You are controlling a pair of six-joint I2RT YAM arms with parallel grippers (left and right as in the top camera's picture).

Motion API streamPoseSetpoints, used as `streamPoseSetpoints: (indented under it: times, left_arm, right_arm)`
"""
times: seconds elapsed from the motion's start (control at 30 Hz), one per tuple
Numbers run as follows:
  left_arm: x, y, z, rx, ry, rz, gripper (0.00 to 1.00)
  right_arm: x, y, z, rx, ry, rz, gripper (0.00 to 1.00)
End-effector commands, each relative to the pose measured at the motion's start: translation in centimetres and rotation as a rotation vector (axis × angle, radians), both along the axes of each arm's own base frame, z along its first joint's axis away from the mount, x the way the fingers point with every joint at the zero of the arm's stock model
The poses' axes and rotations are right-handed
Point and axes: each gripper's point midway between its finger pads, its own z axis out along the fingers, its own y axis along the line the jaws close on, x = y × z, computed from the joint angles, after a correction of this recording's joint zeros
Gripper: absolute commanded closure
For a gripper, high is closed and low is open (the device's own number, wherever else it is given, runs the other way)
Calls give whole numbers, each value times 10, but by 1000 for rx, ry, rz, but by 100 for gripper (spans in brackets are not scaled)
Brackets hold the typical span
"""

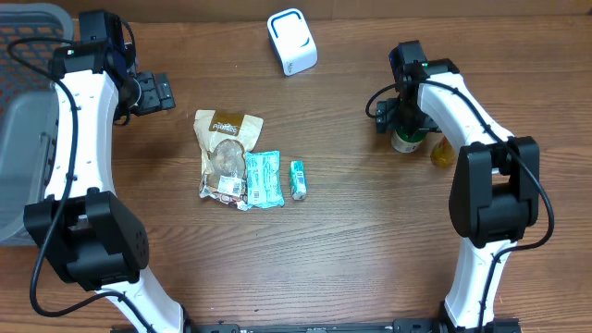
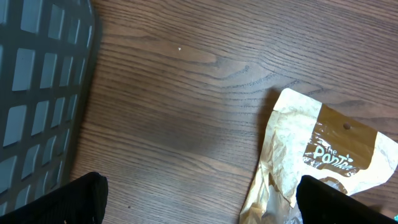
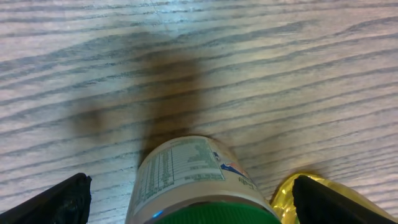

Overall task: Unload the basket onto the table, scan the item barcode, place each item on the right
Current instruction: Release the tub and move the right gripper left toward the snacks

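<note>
Over wooden table [image 3: 261, 56], right end effector [image 3: 189, 190] gapes wide, apparently clear of green-capped bottle [image 3: 186, 163].

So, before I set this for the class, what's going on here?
Two robot arms are at a table for a barcode-scanning job. The right gripper is open with a green-lidded bottle between its fingers, not gripped, beside a yellow item. The left gripper, open and empty, hovers by the top of a brown pouch. A large teal packet and a small teal packet lie beside the pouch; the white scanner sits apart, untouched.
</note>
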Motion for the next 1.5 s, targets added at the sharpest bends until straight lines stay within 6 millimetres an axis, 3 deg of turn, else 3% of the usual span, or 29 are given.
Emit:
streamPoseSetpoints:
  times: [0.0, 0.1, 0.17, 0.2, 0.37, 0.57, 0.9, 1.1, 1.47]
  left_arm:
    - [2, -1, 8, 17, -18, -22, 0]
    - [2, -1, 8, 17, -18, -22, 0]
    - [2, -1, 8, 17, -18, -22, 0]
    - [2, -1, 8, 17, -18, -22, 0]
    - [2, -1, 8, 17, -18, -22, 1]
    - [2, -1, 8, 17, -18, -22, 0]
    - [2, -1, 8, 17, -18, -22, 0]
    - [2, -1, 8, 17, -18, -22, 0]
    - [2, -1, 8, 17, -18, -22, 0]
  right_arm:
    - [35, 3, 40, 13, -130, -1, 0]
    - [52, 17, 69, 55, -198, 16, 0]
    - [56, 35, 81, 131, -212, 44, 0]
    - [54, 58, 88, 229, -205, 79, 0]
    - [31, 132, 93, 525, -120, 197, 0]
    - [-8, 181, 88, 540, -12, 292, 0]
    - [-70, 217, 76, 390, 133, 368, 0]
    - [-86, 227, 71, 383, 174, 309, 0]
    - [-124, 246, 15, 346, 245, 370, 0]
